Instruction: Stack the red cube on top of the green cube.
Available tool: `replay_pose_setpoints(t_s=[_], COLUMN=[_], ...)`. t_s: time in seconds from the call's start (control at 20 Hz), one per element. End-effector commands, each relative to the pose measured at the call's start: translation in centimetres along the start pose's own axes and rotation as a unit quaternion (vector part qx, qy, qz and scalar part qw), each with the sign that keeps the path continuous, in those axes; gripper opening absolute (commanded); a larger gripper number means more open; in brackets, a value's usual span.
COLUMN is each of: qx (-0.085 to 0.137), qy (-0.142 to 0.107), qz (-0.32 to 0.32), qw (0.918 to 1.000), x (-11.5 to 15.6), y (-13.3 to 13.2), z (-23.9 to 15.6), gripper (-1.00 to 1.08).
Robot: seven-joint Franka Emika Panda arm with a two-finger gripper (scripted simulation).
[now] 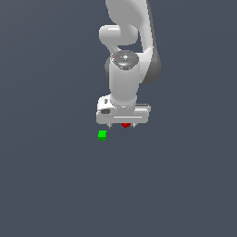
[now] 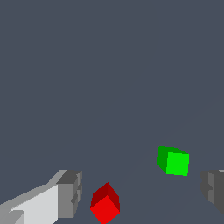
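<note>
Plain dark grey surface (image 1: 46,185), edges out of frame, no writing or labels readable anywhere. White arm (image 1: 125,69) reaching down near the middle. Gripper (image 2: 140,192) with fingers (image 2: 70,192) spread wide, holding nothing. Red cube (image 2: 105,204) between the fingers, close to one, touching neither. Green cube (image 2: 175,162) just beside, apart from the red one, toward the exterior view's left.

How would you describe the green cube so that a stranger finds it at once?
Find the big white robot arm over the plain dark grey floor. Just below its hand, toward the exterior view's left, sits a tiny bright green cube. The only similar neighbour is the tiny bright red cube under the hand; colour separates them.
</note>
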State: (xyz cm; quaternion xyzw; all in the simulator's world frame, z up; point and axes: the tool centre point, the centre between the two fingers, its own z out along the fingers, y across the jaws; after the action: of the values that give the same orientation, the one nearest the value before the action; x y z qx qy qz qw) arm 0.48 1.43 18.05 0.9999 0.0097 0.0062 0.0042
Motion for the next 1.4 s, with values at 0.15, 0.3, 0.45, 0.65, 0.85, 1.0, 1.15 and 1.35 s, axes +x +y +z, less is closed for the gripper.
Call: replay_pose_setpoints(t_s=[0.15,0.3,0.45,0.65,0.85,1.0,1.15,1.35], qx=[0.000,0.000,0.001,0.001,0.002,0.003,0.004,0.005], qy=[0.000,0.000,0.000,-0.001,-0.002,-0.002,-0.003,-0.003], qz=[-0.004,-0.015,-0.033,-0.069,-0.118,-0.162,-0.205,-0.251], qw=[1.0000,0.9999,0.9995,0.9976,0.9930,0.9868,0.9788,0.9679], x=[-0.1,-0.5,-1.2,-2.7,-4.7,-6.5,-8.4,-10.5], y=[-0.1,-0.3,-0.8,-1.5,-2.3,-2.9,-3.3,-3.5], z=[0.1,0.5,1.1,2.3,3.9,5.4,6.8,8.4], gripper=[1.00,1.00,1.00,1.00,1.00,1.00,1.00,1.00])
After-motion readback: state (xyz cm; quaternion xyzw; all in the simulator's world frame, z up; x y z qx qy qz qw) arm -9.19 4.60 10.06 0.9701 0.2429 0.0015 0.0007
